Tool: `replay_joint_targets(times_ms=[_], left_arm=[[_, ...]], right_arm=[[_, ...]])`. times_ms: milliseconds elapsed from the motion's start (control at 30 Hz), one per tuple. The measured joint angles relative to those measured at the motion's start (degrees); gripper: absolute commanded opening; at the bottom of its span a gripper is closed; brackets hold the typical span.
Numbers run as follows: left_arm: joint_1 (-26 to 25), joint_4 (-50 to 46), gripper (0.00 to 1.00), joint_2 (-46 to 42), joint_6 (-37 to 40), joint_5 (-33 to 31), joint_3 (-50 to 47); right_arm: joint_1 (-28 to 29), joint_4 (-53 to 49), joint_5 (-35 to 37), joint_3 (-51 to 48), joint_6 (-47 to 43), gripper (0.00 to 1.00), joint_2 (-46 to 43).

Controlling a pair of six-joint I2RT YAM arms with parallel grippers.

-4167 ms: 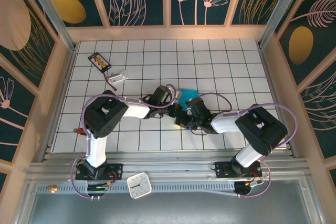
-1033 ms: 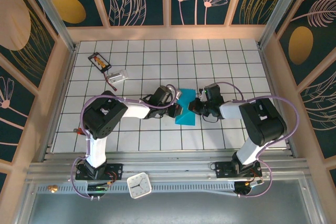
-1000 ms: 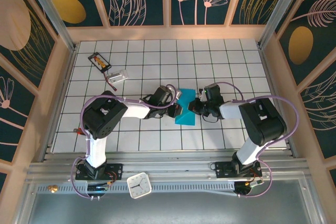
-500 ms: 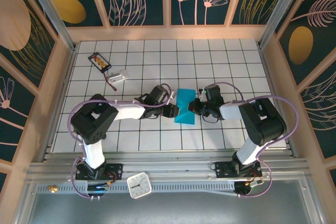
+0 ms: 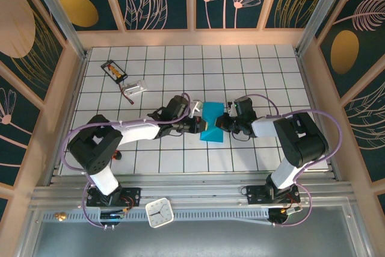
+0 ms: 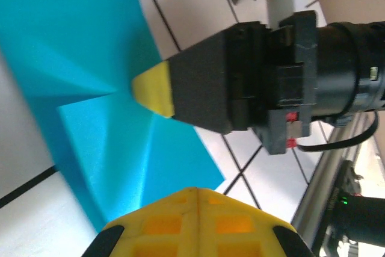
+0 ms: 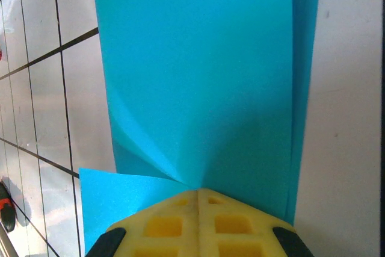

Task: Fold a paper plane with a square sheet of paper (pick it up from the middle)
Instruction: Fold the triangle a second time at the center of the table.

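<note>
The right gripper [image 5: 221, 123] is pinching, jaws closed, the 3 o'clock edge of the folded teal sheet of paper [image 5: 212, 112], creases fanning from its tips. The left gripper [image 5: 199, 126], also closed, is in the air above the sheet's 9 o'clock edge, in the middle of the tiled table [image 5: 240, 70].

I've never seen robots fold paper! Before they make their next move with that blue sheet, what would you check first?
1. Is the right gripper shut on the paper? Ok: creases run into its closed tips.
2. Is the left gripper shut on the paper's near edge? Not ok: it is closed in the air above the paper.
3. Are the two grippers apart from each other? Ok: they face each other across the paper without touching.
4. Is the paper lying smooth? Not ok: it puckers at the right gripper's pinch.
5. Is the black card out of the way? Ok: it lies at the table's far left corner.
6. Is the paper untorn? Cannot tell.
</note>
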Motion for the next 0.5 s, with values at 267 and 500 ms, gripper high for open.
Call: replay_joint_targets(times_ms=[267, 500], left_arm=[[-0.9, -1.5, 0.0, 8.1, 0.8, 2.5, 6.1], [-1.2, -4.4, 0.0, 10.6, 3.1, 2.5, 8.0]], right_arm=[[0.0, 0.0, 0.0, 0.0, 0.0, 0.0, 0.0], [0.0, 0.0, -0.1, 0.0, 0.0, 0.0, 0.1]])
